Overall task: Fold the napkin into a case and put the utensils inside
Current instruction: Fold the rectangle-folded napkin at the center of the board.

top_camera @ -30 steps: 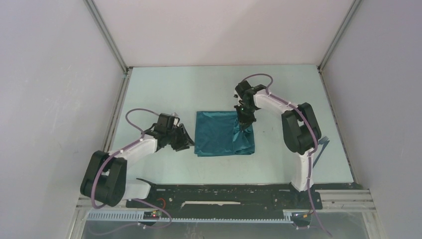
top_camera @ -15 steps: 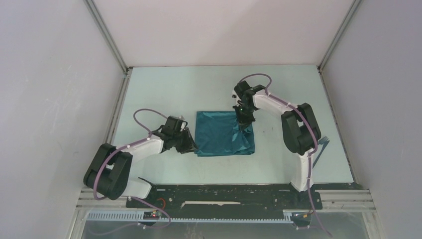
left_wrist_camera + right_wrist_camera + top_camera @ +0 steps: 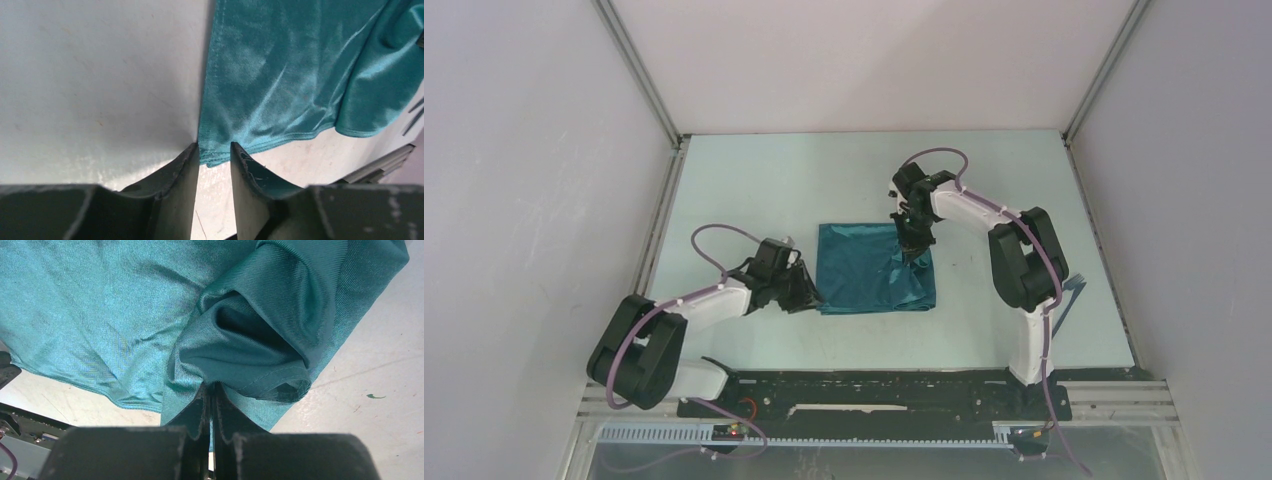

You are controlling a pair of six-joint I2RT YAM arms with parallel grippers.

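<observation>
The teal satin napkin lies in the middle of the table, partly folded and bunched on its right side. My right gripper is shut on a raised fold of the napkin near its far right part; the fingertips pinch the fold's edge in the right wrist view. My left gripper is open at the napkin's near left corner, and that corner lies between the fingertips. The utensils lie at the table's right side, behind the right arm, and show as thin dark lines in the left wrist view.
White walls enclose the table on the left, back and right. A black base plate and a metal rail run along the near edge. The right arm's elbow stands between the napkin and the utensils.
My left gripper has moved right and slightly nearer, up to the napkin's near left corner. The right gripper has kept its hold and barely moved.
</observation>
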